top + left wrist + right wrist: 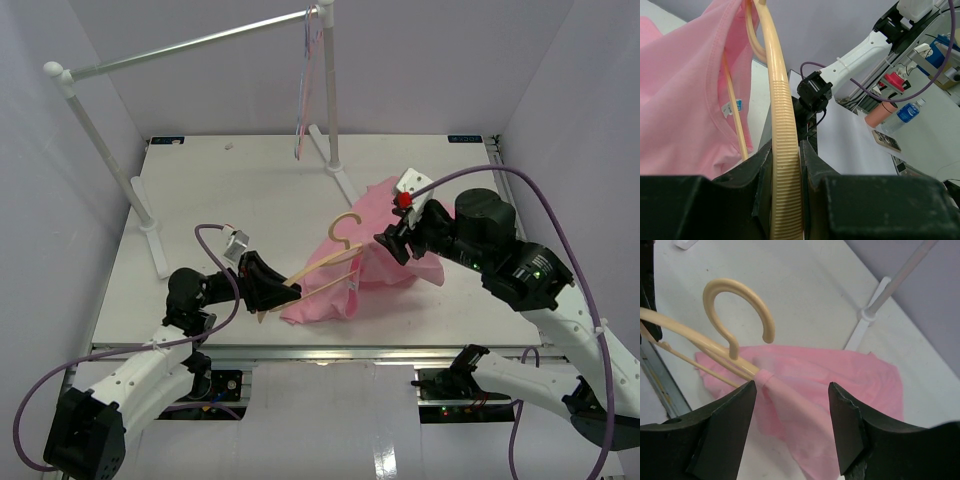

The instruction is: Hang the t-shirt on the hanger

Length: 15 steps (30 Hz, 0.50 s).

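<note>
The pink t-shirt (pixel 375 250) lies bunched on the white table, right of centre. The tan hanger (pixel 335 258) is threaded into it: one arm is inside the cloth, hook (pixel 735 300) and other arm bare. My left gripper (pixel 283 292) is shut on the bare, ribbed hanger arm (pixel 785 165) and holds it up; the shirt's collar (pixel 695 90) drapes around the hanger. My right gripper (pixel 392 243) is open just above the shirt (pixel 815 385), its fingers (pixel 730 425) spread either side of the cloth-covered hanger arm, not gripping.
A white clothes rail (pixel 200 45) stands at the back of the table (pixel 200 200), with thin pink and blue hangers (pixel 308 90) hanging near its right post (pixel 328 90). The rail's foot (pixel 865 315) is close behind the shirt. The table's front edge (pixel 300 350) is near the left gripper.
</note>
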Each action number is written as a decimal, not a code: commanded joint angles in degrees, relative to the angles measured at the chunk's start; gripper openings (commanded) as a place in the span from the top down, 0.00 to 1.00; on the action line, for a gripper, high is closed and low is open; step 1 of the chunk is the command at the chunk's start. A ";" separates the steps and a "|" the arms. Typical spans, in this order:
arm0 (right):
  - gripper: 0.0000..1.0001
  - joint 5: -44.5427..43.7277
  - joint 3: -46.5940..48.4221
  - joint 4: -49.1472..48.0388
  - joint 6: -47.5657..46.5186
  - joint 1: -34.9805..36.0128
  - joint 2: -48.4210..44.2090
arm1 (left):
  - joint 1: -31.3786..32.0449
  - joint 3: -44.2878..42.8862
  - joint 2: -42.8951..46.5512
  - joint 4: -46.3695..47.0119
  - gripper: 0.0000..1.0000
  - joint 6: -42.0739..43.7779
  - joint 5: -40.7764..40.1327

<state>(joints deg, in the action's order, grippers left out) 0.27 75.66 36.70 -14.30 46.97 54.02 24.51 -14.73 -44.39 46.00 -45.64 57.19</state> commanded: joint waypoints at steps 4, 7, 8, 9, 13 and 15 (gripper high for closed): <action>0.30 12.81 1.43 8.75 -21.08 -0.04 -0.87 | 0.27 -0.99 2.20 2.98 1.00 0.37 -0.26; 0.30 15.36 2.38 11.09 -24.70 -1.26 0.81 | 0.27 -1.36 2.46 2.00 1.00 0.46 0.73; 0.31 16.98 3.17 12.36 -25.78 -1.78 1.41 | 0.35 -1.36 2.90 1.52 1.00 0.78 0.73; 0.32 18.61 3.97 13.64 -26.85 -2.29 2.00 | 0.43 -1.36 3.34 1.04 1.00 1.09 0.73; 0.32 22.46 8.88 18.70 -29.73 -3.95 6.99 | 0.89 -2.00 4.43 -1.59 1.00 2.55 0.25; 0.31 24.12 10.85 20.71 -31.17 -4.54 8.59 | 0.89 -1.79 3.96 -0.29 1.00 2.19 0.82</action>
<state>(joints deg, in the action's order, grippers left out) 18.36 81.34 52.15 -40.11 43.48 61.01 25.00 -14.39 -41.14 43.90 -44.88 57.67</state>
